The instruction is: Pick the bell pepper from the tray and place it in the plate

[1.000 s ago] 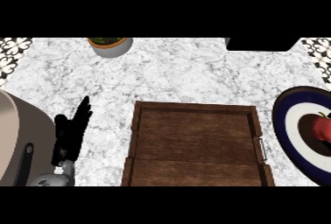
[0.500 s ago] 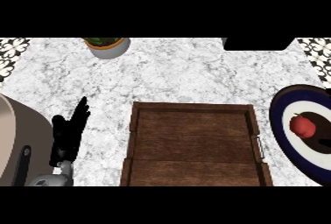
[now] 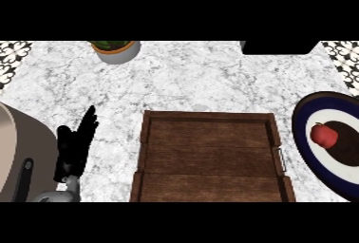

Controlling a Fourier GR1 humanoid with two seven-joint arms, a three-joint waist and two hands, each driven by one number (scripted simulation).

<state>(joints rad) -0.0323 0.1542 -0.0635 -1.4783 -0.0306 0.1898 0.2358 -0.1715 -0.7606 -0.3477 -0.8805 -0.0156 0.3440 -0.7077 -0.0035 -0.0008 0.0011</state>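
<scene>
Red bell pepper: sitting on the plate at the view's right, lying across the border between the white ring and the dark centre, with nothing touching it.
Round plate with a navy rim, a white ring and a dark centre: lying on the counter just beside the tray's right wall and running out past the view's right edge.
Dark brown wooden tray: lying flat in the lower middle, showing its plank floor, with a small metal handle sitting on its right wall.
Black left hand: showing over the counter to the left of the tray and apart from it, keeping its fingers straight and pressed close together, pointing up the view and holding nothing.
Grey forearm: coming in from the lower edge under that hand.
White-and-grey marble counter: carrying the tray and the plate.
Grey pot with an orange rim and a green plant: standing at the counter's far side, well apart from the tray.
Black block: lying at the far right of the counter's back edge.
</scene>
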